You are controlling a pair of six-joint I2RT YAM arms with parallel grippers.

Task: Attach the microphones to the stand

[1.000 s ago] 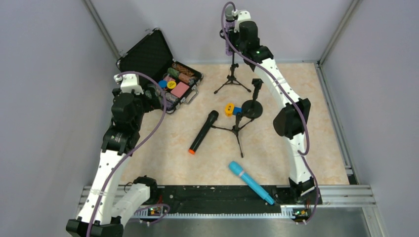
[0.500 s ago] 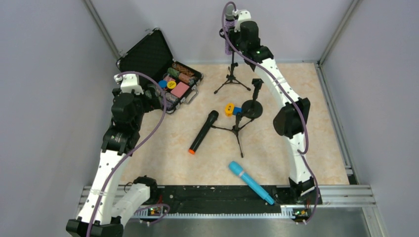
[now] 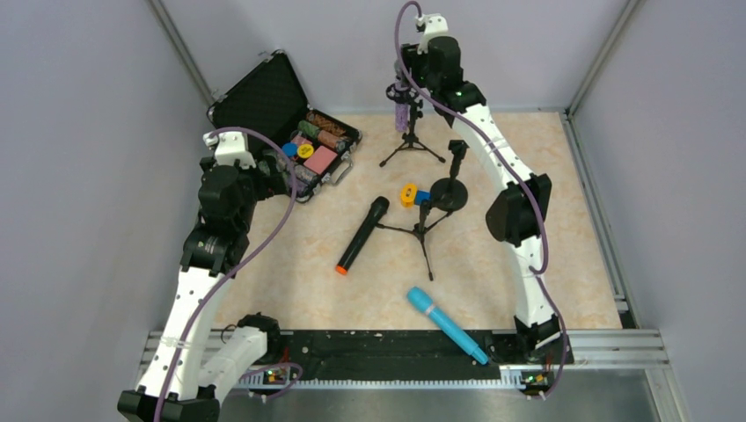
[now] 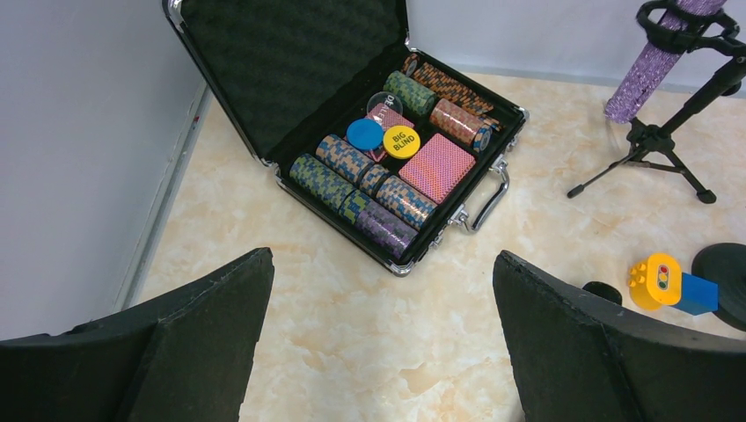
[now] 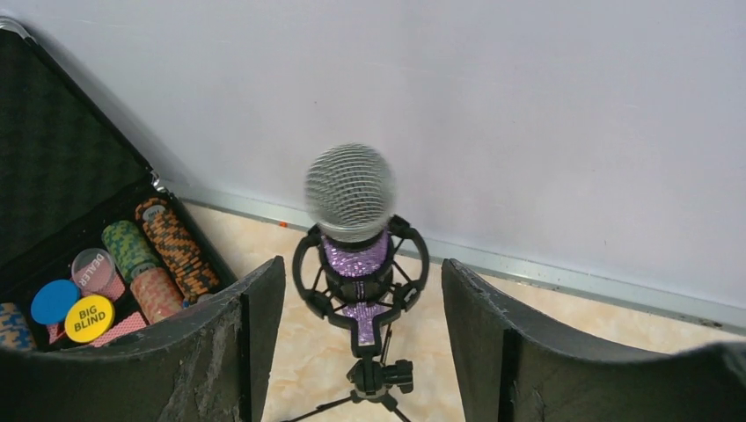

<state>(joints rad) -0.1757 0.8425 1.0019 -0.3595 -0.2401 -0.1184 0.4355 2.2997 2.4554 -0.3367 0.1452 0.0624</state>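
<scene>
The glittery purple microphone (image 5: pixel 356 255) with its silver grille (image 5: pixel 349 192) stands upright in the black shock mount (image 5: pixel 303 264) of the back tripod stand (image 3: pixel 412 141). My right gripper (image 5: pixel 362 303) is open just above it, one finger (image 5: pixel 251 338) on each side and neither touching. The purple microphone also shows in the top view (image 3: pixel 402 110) and the left wrist view (image 4: pixel 649 69). The black microphone with an orange end (image 3: pixel 362 234) lies at mid table. The light-blue microphone (image 3: pixel 446 324) lies at the near edge. My left gripper (image 4: pixel 383 338) is open and empty near the case.
An open black case of poker chips (image 3: pixel 295 132) sits at the back left. A low tripod stand (image 3: pixel 425 224) and a round-base stand (image 3: pixel 453 180) stand at mid table, with a yellow and blue toy block (image 3: pixel 411 194) beside them. Walls close in the back and sides.
The purple microphone has dropped from up beside my right gripper down together with the shock mount. My right gripper has let go of it. The left arm has not moved.
</scene>
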